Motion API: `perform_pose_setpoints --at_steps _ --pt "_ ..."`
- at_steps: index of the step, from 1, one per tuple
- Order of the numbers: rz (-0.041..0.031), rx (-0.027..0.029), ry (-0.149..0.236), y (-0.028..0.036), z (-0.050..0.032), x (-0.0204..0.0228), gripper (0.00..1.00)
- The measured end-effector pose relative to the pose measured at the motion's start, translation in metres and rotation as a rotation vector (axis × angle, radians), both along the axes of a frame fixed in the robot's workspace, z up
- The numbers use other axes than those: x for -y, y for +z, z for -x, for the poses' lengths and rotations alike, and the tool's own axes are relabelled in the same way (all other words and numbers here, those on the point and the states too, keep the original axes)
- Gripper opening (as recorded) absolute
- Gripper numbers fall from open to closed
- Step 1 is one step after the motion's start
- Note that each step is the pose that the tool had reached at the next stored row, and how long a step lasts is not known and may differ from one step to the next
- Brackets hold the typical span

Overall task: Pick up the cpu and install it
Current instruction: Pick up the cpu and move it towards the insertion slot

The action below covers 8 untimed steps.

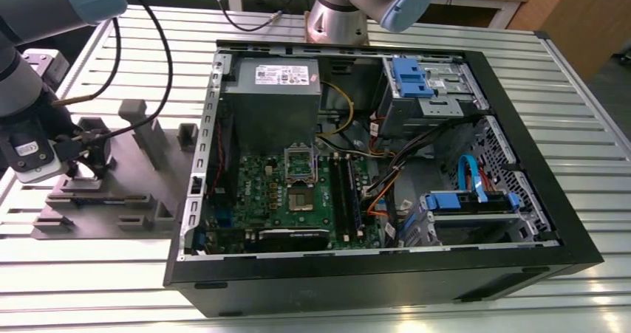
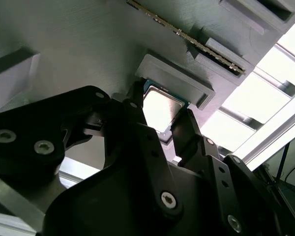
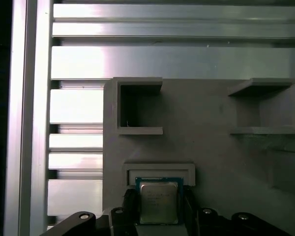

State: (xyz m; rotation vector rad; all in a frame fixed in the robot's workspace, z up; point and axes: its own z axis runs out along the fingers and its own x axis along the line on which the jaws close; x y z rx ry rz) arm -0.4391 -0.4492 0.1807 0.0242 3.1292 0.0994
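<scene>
cpu [image 3: 159, 202] flat, metal top up; fingers [image 3: 130, 206] clamp 2 opposite edges.

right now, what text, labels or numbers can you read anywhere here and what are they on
Nothing reads clearly.
cpu top: faint print lines, too small to read.
white label on the power supply: print too small to read.
white sticker on the arm: dark marks, too small to read.

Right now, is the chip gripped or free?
Gripped: in the first wrist view the gripper pinches the chip by two opposite edges, over the grey tray.
</scene>
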Motion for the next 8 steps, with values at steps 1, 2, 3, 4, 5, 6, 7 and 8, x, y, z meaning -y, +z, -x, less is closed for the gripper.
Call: perform_pose_setpoints --at_steps 1,2,3,4,5,6,7,8 --pt "-0.0002 0.0003 0.0 -0.0002 0.0 0.0 0.47" --pt "-0.0005 0.0007 0.0 -0.0005 -0.0001 -0.0001 0.47" --pt "-0.0005 0.0008 0.0 -0.0005 -0.0001 -0.0001 0.47" --pt "-0.0006 0.0008 0.0 -0.0005 -0.0001 -0.0001 0.47" --pt "-0.0006 0.0009 0.0 -0.0005 -0.0001 -0.0001 0.47" --pt "-0.0006 0.0008 0.0 -0.0005 -0.0001 -0.0001 0.47" --pt "-0.0022 0.0032 0.0 -0.0016 -0.0004 -0.0004 0.48" --pt "-0.0019 0.0027 0.0 -0.0018 -0.0003 -0.0003 0.48"
